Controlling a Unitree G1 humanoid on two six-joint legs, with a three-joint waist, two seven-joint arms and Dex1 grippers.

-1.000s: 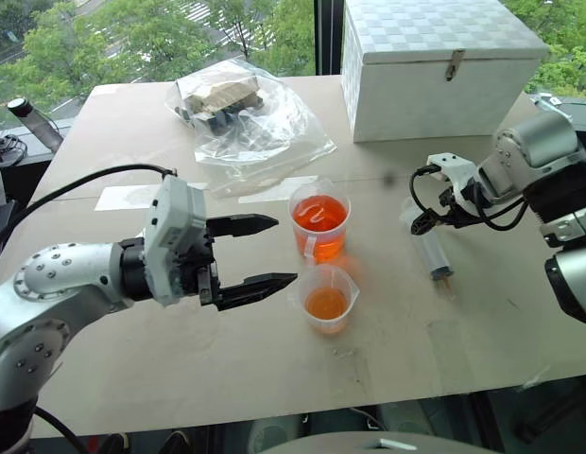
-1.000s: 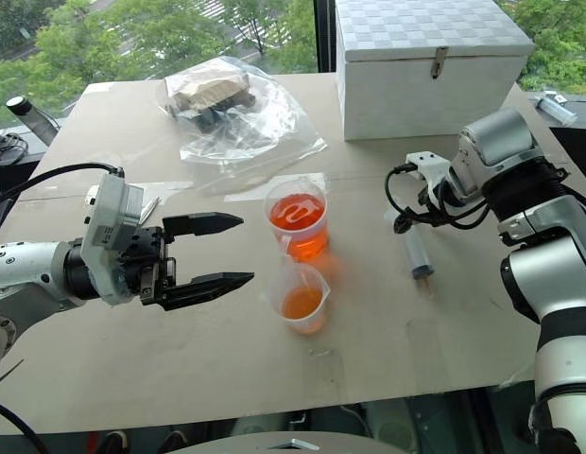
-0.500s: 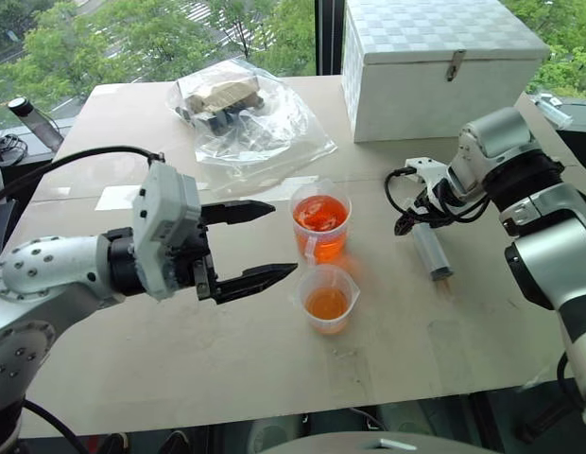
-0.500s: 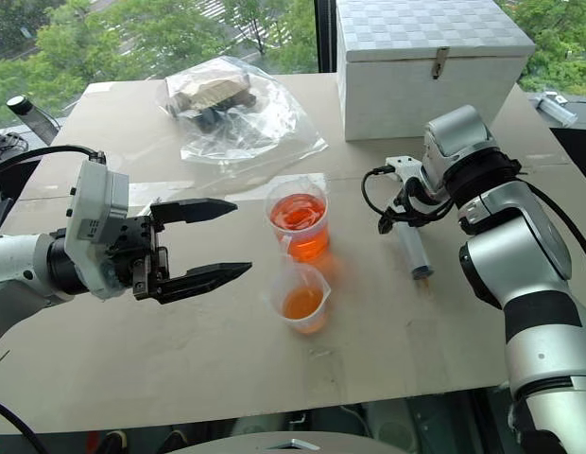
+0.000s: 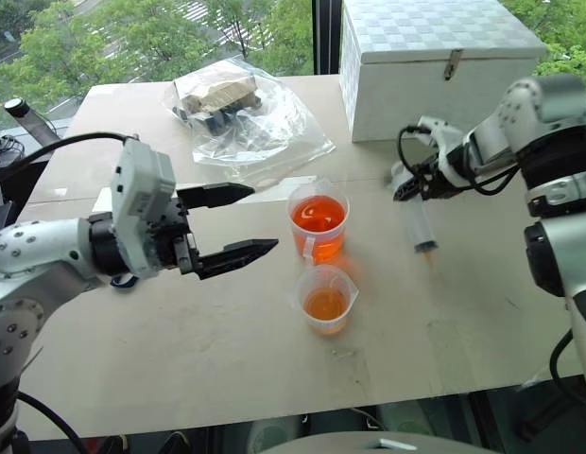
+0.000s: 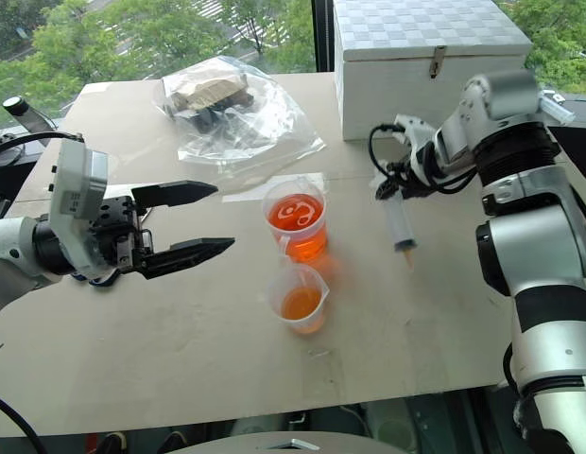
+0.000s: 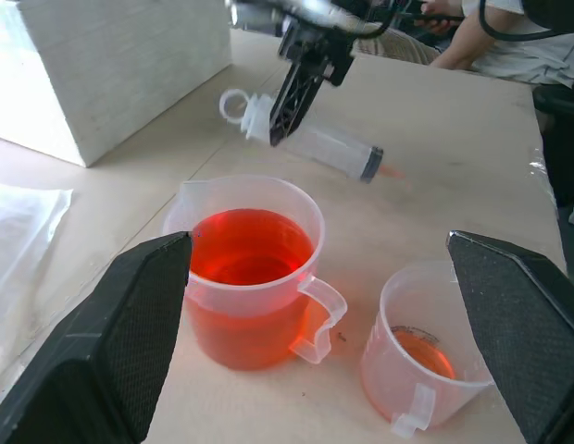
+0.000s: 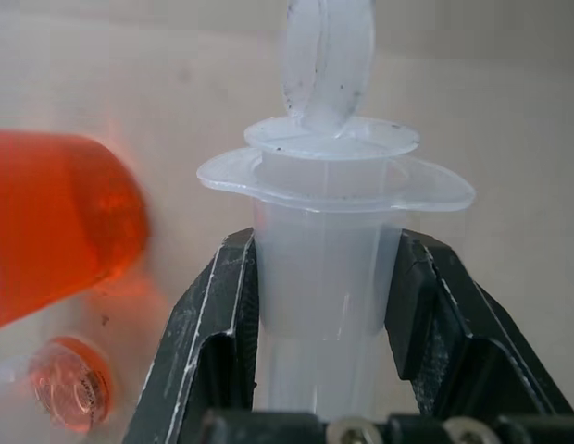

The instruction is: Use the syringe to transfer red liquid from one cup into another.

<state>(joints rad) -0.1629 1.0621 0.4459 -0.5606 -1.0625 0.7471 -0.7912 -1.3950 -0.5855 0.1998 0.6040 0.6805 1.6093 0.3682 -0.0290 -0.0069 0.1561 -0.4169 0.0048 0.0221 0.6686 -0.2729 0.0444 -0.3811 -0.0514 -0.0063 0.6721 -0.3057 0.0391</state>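
Right hand (image 5: 406, 182) clamped on the syringe (image 5: 421, 223), both fingers (image 8: 218, 314) pressed against the clear barrel just below its flange, ring-ended plunger above. Syringe carried off the tabletop (image 5: 227, 350), hanging tilted with the orange-tinted tip lowest, at about 3 o'clock from the taller beaker (image 5: 318, 224) and well apart from it.

Left hand (image 5: 232, 225) spread wide, holding nothing, fingers roughly level and aimed toward the cups from about 9 o'clock of them, short of touching either.

Taller beaker upright near the tabletop's middle, handle turned toward the near edge, filled more than halfway with red liquid (image 7: 245, 264). Shorter cup (image 5: 326, 299) upright just beside it at 6 o'clock, a shallow layer of the same orange-red liquid in the bottom. The two cups do not touch.

White checker-textured box (image 5: 435, 61) with a metal latch at about 1 o'clock from the beaker, at the far edge. Crumpled clear plastic bag (image 5: 246, 118) holding some dark and tan items at 11 o'clock. Strip of clear film or tape lying flat at 10 o'clock, beyond the left fingers. Seated person's arm and light shirt (image 7: 509, 46) visible past the tabletop in the left wrist view.
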